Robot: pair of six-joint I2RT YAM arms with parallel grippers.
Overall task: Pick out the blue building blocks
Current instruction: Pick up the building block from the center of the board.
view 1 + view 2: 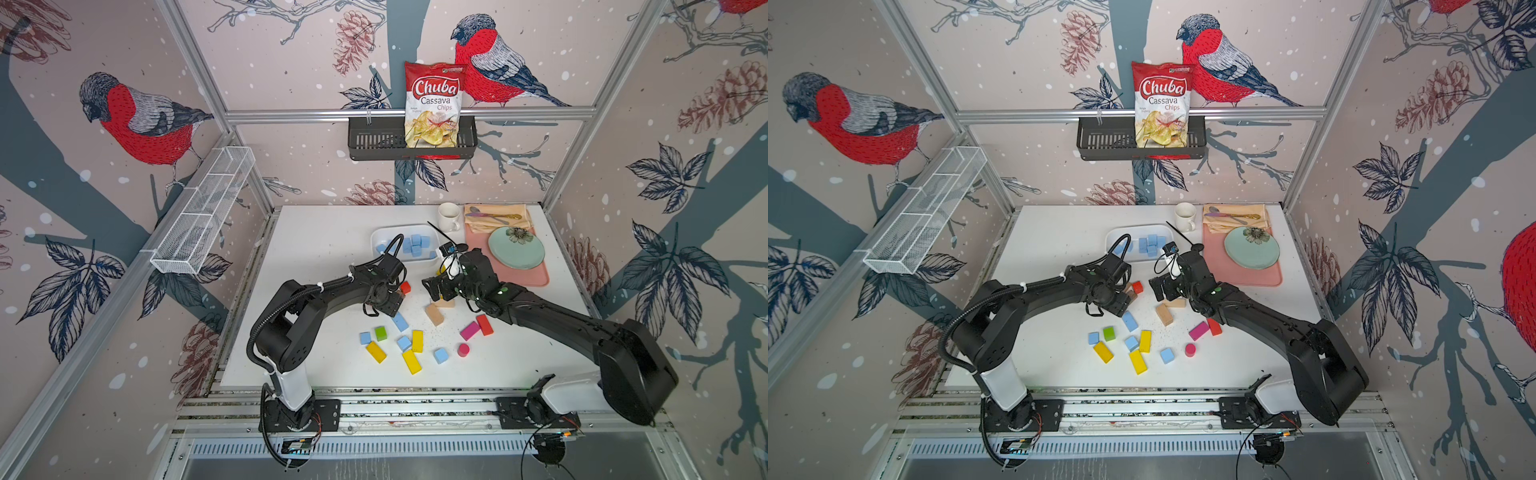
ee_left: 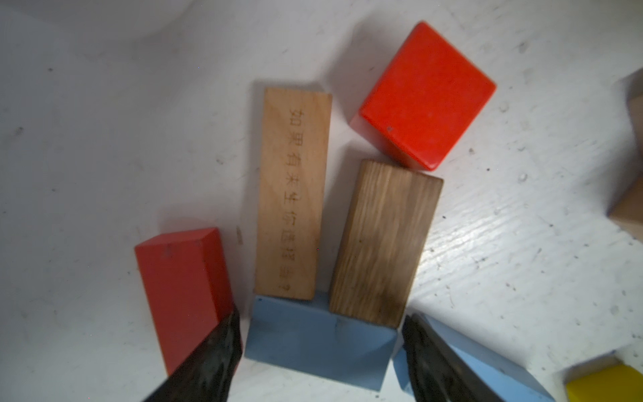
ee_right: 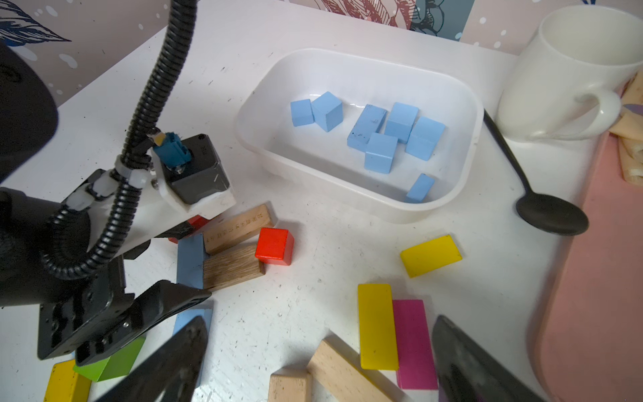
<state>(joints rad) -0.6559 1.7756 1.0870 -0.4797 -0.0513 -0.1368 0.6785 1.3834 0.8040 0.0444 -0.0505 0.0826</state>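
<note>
Seven blue building blocks [image 3: 381,153] in the white tray [image 3: 306,153] at far centre of the table [image 1: 316,249]. Three blue cubes [image 1: 440,355] and a loose blue bar [image 1: 400,321] on the near half, among yellow and green pieces.

Left arm [image 1: 316,299] up from the near-left base, elbow high, forearm stretched toward centre, wrist pitched down. Left claw [image 2: 320,316] released, low at the table, straddling a flat blue bar [image 2: 313,344] mid-table, one of the fingers [image 2: 215,358] just beside each end; no firm pinch visible. Two wooden blocks [image 2: 382,243] butted against one long side of that bar; a red block [image 2: 184,296] just beside one finger.

Right arm [image 1: 552,316] in from the near right, forearm reaching toward centre, aimed far-left. Right claw [image 3: 322,323] spread wide and empty, above a tan block [image 3: 341,372], a yellow block [image 3: 377,327] and a pink block [image 3: 414,344].
</note>
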